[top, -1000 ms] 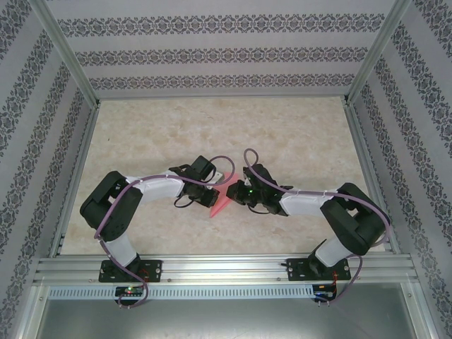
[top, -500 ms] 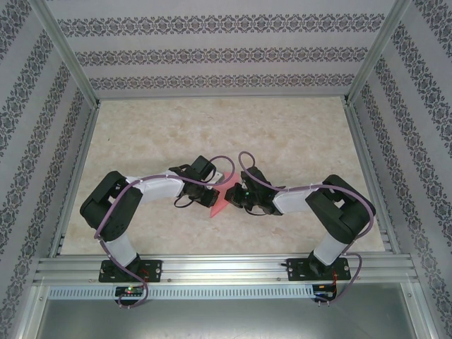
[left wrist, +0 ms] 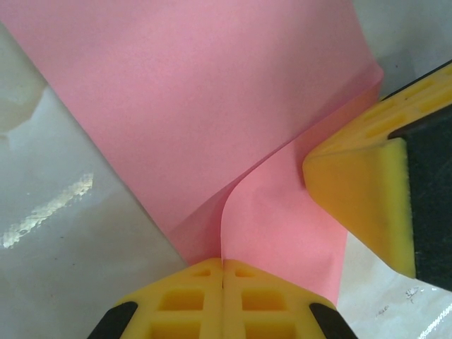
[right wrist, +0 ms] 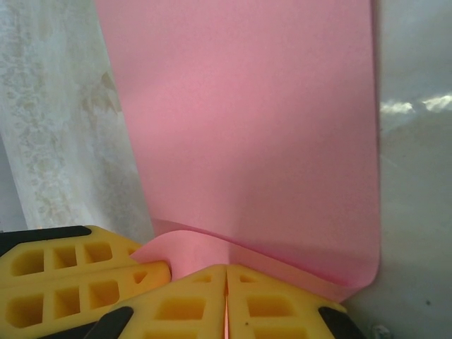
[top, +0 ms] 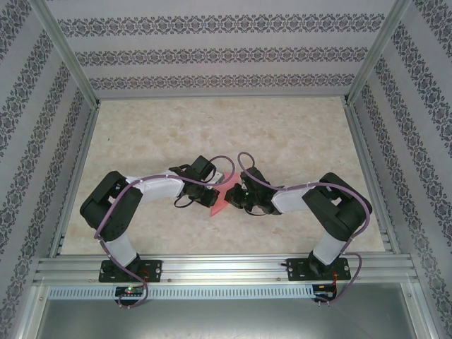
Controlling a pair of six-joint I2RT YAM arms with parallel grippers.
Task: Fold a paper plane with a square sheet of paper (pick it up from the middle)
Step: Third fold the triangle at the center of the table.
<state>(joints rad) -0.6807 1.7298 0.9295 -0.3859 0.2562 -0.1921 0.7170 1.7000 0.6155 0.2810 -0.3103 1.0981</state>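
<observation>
Right tool [right wrist: 226,281] closer in; paper [top: 219,203] half-hidden

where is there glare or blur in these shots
Left wrist: a bright glare streak on the table left of the paper, and the yellow fingers of the left end effector look soft up close. Right wrist: glare on the table at the right, shadow where the paper curls by the right end effector. Top external: even light, sharp, no obvious glare.

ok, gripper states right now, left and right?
Left gripper: closed, pinching the pink paper.
Right gripper: closed on the same paper.
</observation>
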